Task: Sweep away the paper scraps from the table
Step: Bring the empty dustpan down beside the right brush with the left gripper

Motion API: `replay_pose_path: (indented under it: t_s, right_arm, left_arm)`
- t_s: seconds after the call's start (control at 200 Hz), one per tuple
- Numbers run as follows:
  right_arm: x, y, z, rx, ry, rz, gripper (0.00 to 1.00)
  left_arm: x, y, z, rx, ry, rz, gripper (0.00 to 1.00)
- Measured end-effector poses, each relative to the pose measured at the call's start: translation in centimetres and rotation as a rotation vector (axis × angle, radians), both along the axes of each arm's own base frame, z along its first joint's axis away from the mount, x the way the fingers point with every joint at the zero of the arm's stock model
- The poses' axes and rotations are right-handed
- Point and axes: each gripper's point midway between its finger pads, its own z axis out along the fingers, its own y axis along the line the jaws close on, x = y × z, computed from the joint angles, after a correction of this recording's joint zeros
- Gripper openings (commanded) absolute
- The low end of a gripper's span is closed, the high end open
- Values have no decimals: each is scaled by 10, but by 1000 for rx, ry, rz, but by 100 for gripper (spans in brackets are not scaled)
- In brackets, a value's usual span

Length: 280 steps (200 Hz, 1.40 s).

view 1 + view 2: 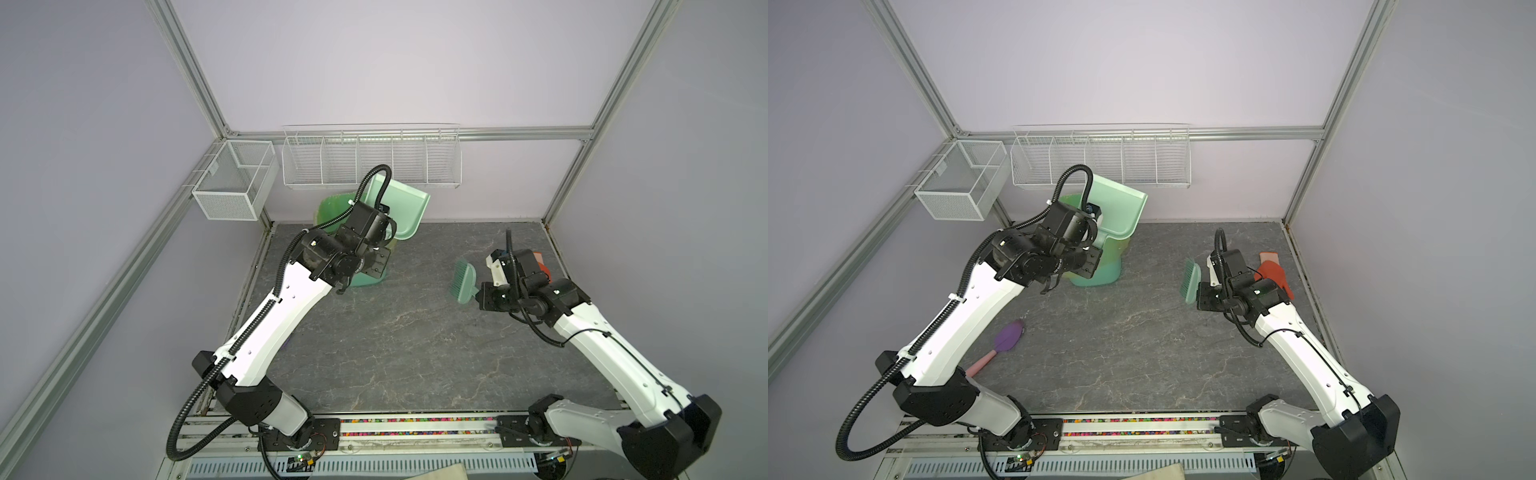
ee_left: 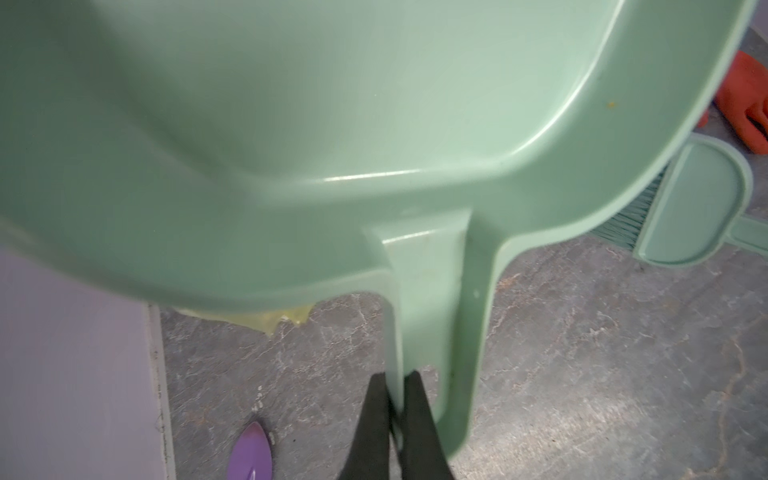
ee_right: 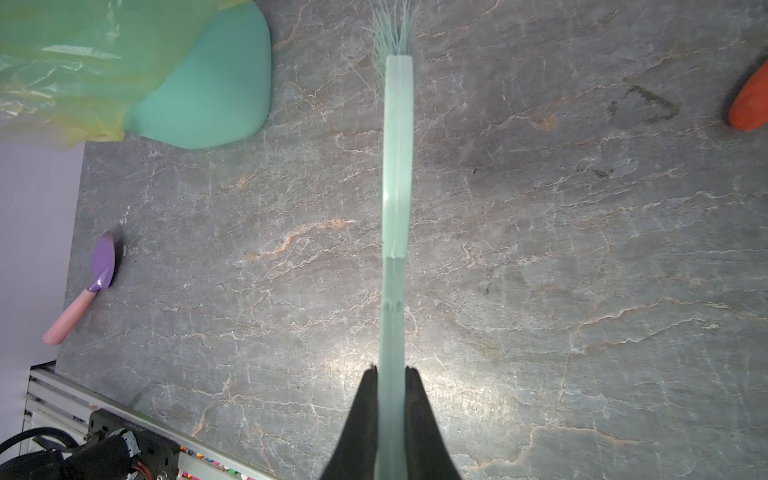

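left claw [image 2: 395,384]: clamped on dustpan [image 2: 291,124] handle
dustpan: tipped steeply, pan end up, over bin [image 1: 1100,270] at back left of table [image 1: 395,340]
right claw [image 3: 391,374]: clamped on brush [image 3: 398,166] handle, brush above table, right of centre
scraps: can't tell; bin's inside hidden by dustpan and arm
glove [image 1: 1273,274]: on table, just behind right arm
trowel [image 1: 1008,337]: on table near left edge

1 ea: dustpan [image 1: 409,208], brush [image 1: 465,284], bin [image 1: 1108,266], glove [image 1: 1273,272], trowel [image 1: 1008,336]; 2 ea: wire baskets [image 1: 235,180] [image 1: 372,160], robot arms [image 1: 286,307] [image 1: 602,345].
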Motion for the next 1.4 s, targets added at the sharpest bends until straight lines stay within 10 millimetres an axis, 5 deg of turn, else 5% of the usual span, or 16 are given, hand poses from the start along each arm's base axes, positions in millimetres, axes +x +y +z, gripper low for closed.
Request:
replay_pose_path:
  t_s: [0.595,0.86,1.4]
  right_arm:
    - [13,-30,8,10,-18,-105,7]
    - [10,-35,15,28,-37,-115,7]
    - [9,-64,23,33,-56,-176,7]
  left_arm:
    - [-22,-47,-52,-22,156,-100,0]
    - [-32,-78,-90,9,241,-153,0]
    - [-31,-106,-167,68,413,-163,0]
